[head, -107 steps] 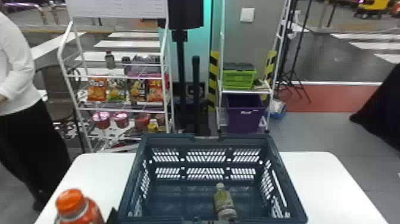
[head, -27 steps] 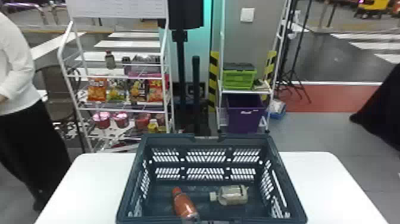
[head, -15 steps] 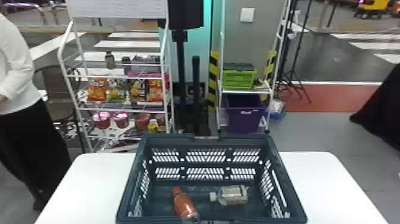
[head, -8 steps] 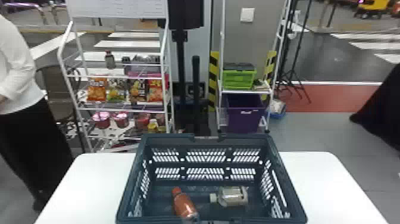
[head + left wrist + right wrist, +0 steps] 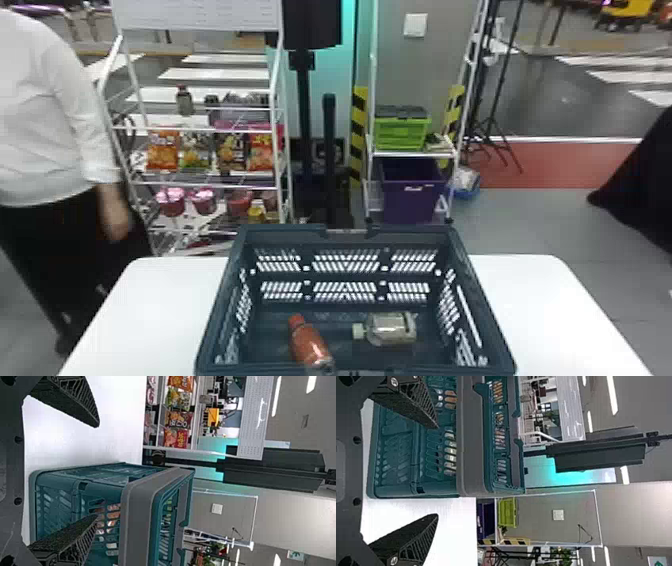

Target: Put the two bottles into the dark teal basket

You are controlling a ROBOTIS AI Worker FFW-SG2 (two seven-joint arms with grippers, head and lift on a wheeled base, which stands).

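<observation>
- The desk (image 5: pixel 540 310) is white, and its far corners are rounded.
- Beyond the far left corner stands one white rack (image 5: pixel 110 64) with snack bags (image 5: pixel 233 150).
- Beyond the far edge there is a grey wall (image 5: pixel 425 65), with turquoise light (image 5: pixel 350 75) beside it.
- Past the far right corner, the floor (image 5: pixel 525 225) is grey, then red.

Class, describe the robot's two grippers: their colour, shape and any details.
The left gripper and right gripper look alike: two black, wedge-shaped fingers tapering towards their tips, with grainy surfaces and ribbed sides. Behind them is a dark grey plate with round holes. Pale round screw heads mark the roots of the right gripper's fingers.
</observation>
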